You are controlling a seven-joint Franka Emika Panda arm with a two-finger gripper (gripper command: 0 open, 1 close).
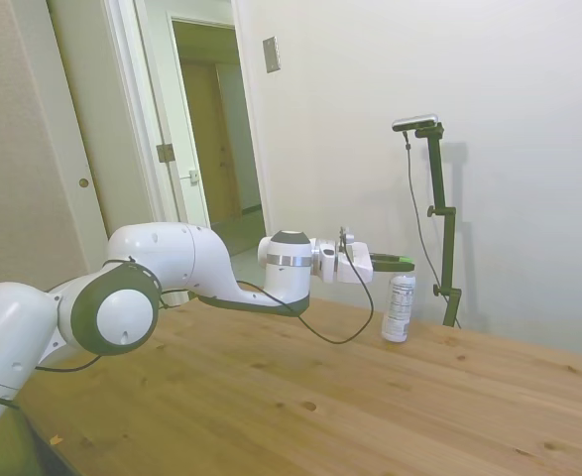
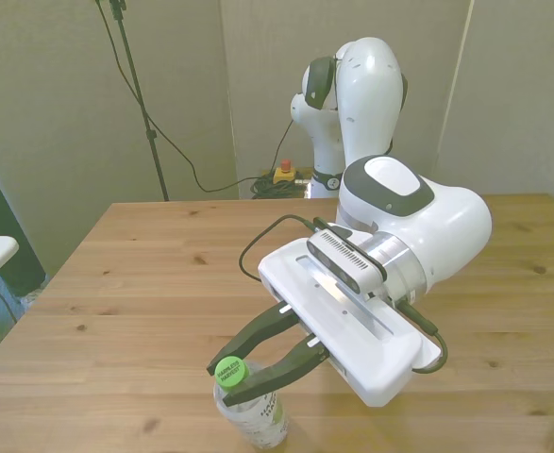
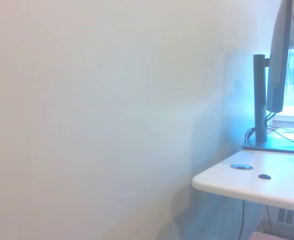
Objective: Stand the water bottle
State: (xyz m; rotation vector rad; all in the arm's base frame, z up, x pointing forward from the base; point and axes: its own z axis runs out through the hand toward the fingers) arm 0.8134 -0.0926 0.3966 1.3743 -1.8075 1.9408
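The water bottle (image 1: 400,307) stands upright, cap up, in the gripper (image 2: 234,372).

The arm (image 1: 191,268) reaches horizontally from the left over the wooden table (image 1: 300,397). Its gripper (image 1: 402,264) is closed on the green cap of the bottle (image 1: 399,308), which is upright with its base at the tabletop near the far edge. An open doorway (image 1: 216,139) lies behind.

Water bottle (image 1: 400,308) upright on table (image 1: 271,397), cap btwn gripper (image 2: 231,370).
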